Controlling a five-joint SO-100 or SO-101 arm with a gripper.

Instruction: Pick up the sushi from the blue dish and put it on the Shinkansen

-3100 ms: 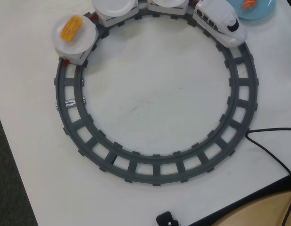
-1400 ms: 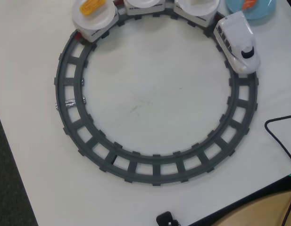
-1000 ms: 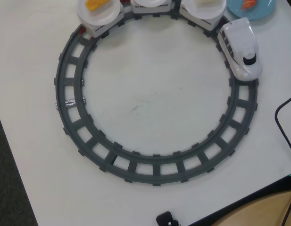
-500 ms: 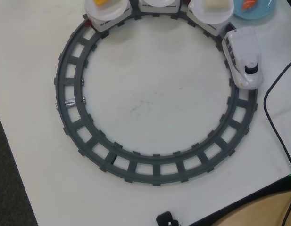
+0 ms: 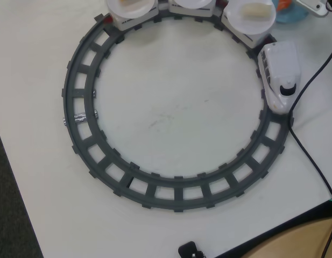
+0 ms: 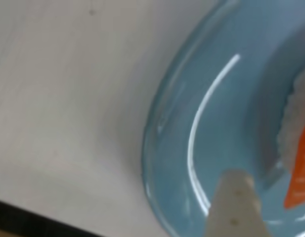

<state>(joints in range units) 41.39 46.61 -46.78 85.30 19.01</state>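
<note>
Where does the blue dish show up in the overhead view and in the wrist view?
Overhead view: only a sliver of the blue dish at the top right edge, right of the plate carrying a pale piece, above the Shinkansen nose.
Wrist view: the blue dish fills the right half, close up and blurred, with a white gripper finger over its lower rim.
Shared landmark: the sushi, right edge in the wrist view; an orange bit in the overhead view.
</note>
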